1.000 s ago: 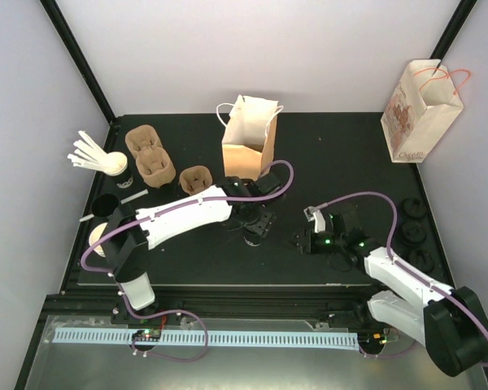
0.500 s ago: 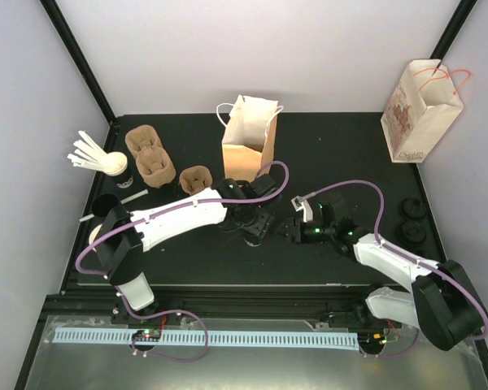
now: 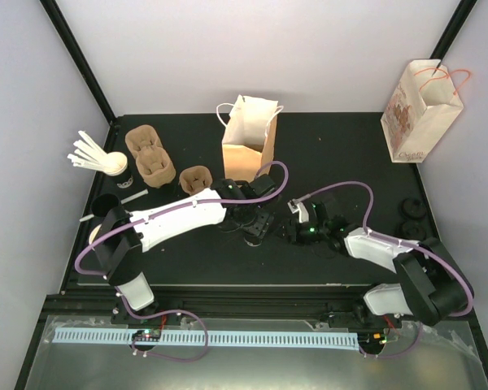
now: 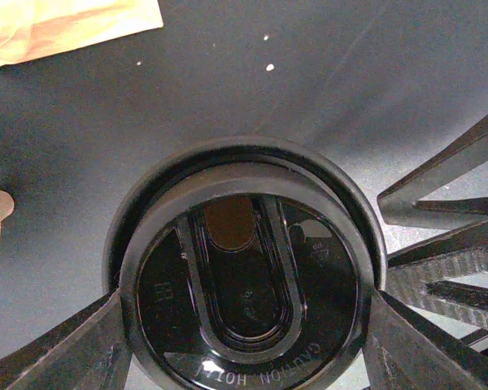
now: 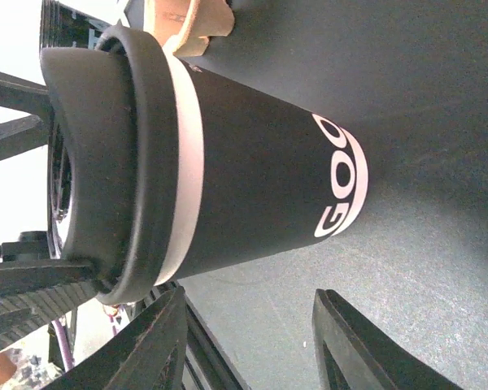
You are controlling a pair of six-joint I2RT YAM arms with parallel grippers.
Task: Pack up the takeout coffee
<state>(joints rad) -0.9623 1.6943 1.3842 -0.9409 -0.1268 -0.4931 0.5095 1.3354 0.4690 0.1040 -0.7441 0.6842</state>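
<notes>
Since the coffee cup (image 5: pixel 252 171) stands upright mid-desk, just in front of the brown paper bag (image 3: pixel 248 150), I've got decent room on one side. Bare black desk (image 3: pixel 350 154) runs off to the right and back, and a strip of it lies between the cup and the near edge. The left side is busier, with the pulp cup carriers (image 3: pixel 150 158) near the back-left edge and spare black lids (image 3: pixel 408 230) along the right edge.

The cup itself is black with white lettering, a white band at the rim and a black lid (image 4: pixel 244 244) on top. The lid has "CAUTION HOT" moulded into it.

My left gripper (image 4: pixel 246 313) comes down from above, its fingers pressed against the lid's rim on both sides, so it's grasping the lid. My right gripper (image 5: pixel 250 301) sits just beside the cup on its right, low to the desk. Its jaws are apart with nothing between them, and the cup is just past the fingertips.

The brown bag stands with its mouth open upward; can't tell what's down in it. White stirrers (image 3: pixel 85 152) poke out of a small black cup (image 3: pixel 114 165) at the left edge. A printed bag (image 3: pixel 419 110) leans in the back-right corner.
</notes>
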